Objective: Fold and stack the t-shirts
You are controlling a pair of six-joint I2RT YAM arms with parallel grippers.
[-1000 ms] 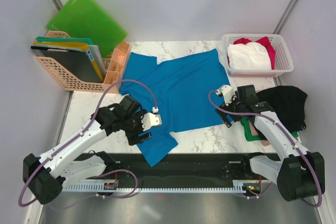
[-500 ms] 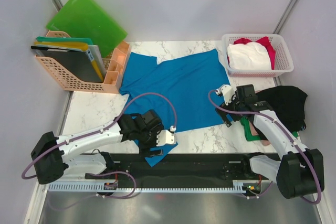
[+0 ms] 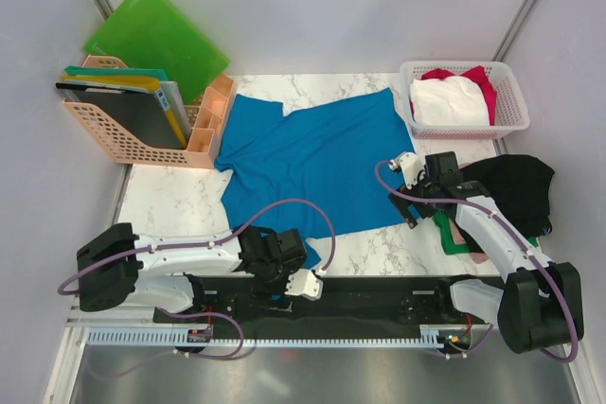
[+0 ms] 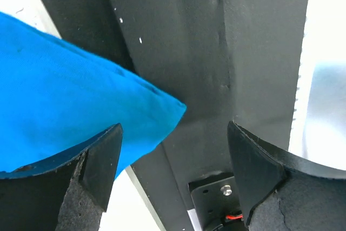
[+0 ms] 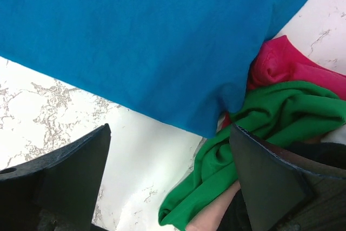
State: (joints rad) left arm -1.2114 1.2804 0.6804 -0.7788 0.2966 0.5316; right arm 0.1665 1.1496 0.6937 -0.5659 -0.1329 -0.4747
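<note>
As seen from the top camera, a blue t-shirt (image 3: 312, 158) is spread flat over the middle of the marble table (image 3: 175, 201). Its near corner is drawn past the table's near edge onto the black rail (image 3: 379, 295). The left gripper (image 3: 279, 283) is placed at that corner, over the rail. The right gripper (image 3: 413, 207) is held above the shirt's right edge. To its right a black t-shirt (image 3: 516, 186) is heaped, with a green t-shirt (image 3: 453, 234) bunched at its near side. A white t-shirt (image 3: 450, 101) and a red t-shirt (image 3: 478, 78) are kept in the white basket (image 3: 464, 127) at the far right corner. A peach file rack (image 3: 123, 139) and a green folder (image 3: 156, 40) are set at the far left.

In the left wrist view, the fingers (image 4: 94, 160) are spread wide and nothing is clamped. The blue corner is seen in the gap, lying on the black rail, close against one finger. Whether that finger is touched cannot be told.

In the right wrist view, the fingers (image 5: 65, 171) are spread fully and nothing is held. The blue shirt's edge is seen below them on the marble. Its corner is laid right against a crumpled crimson t-shirt (image 5: 286, 63) and the green t-shirt. A strip of pale pink cloth (image 5: 208, 220) is seen under the green.
</note>
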